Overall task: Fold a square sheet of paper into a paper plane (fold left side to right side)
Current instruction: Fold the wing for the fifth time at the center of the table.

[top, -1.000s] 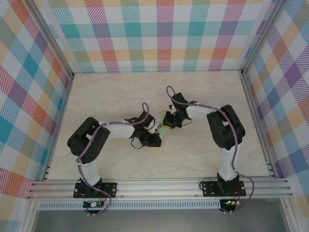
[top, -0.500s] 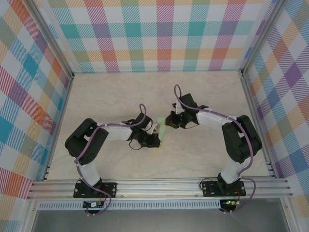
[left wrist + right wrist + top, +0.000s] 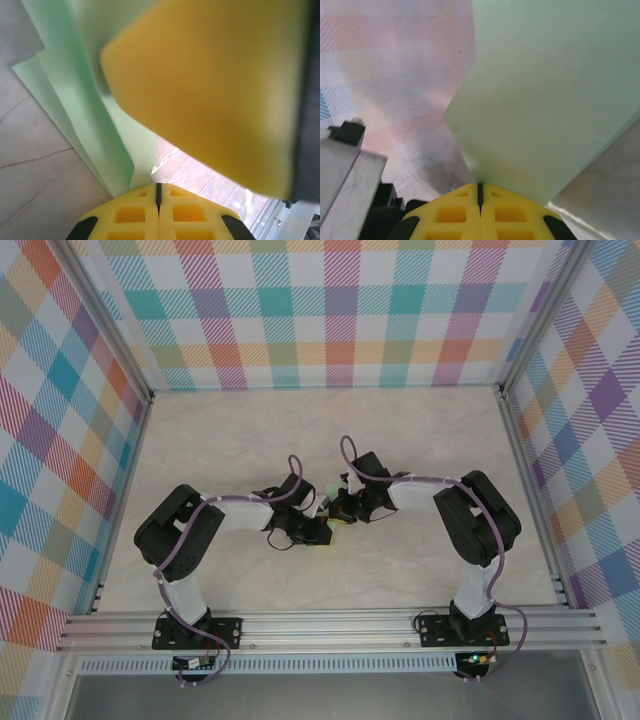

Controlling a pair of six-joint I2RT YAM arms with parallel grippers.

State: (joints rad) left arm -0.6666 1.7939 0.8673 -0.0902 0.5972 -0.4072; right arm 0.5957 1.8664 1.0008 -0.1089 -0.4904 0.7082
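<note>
Overhead camera; wrist cameras close on paper (image 3: pixel 75 100)

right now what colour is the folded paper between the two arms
Pale mint green, plain and unmarked; the folded paper shows best in the right wrist view.

We take this for a robotics lab test cell, not a home or a shop. A pale marble-patterned tabletop (image 3: pixel 250 430) fills the middle of the top view. It is boxed in at left, right and top by flat wall panels printed in pastel plaid (image 3: pixel 340 310). Bare aluminium extrusion rails (image 3: pixel 330 625) cross the bottom of the frame. Bolted to them are a black-and-white robot arm at lower left (image 3: pixel 185 540) and its twin at lower right (image 3: pixel 470 530), both trailing purple cables.
</note>
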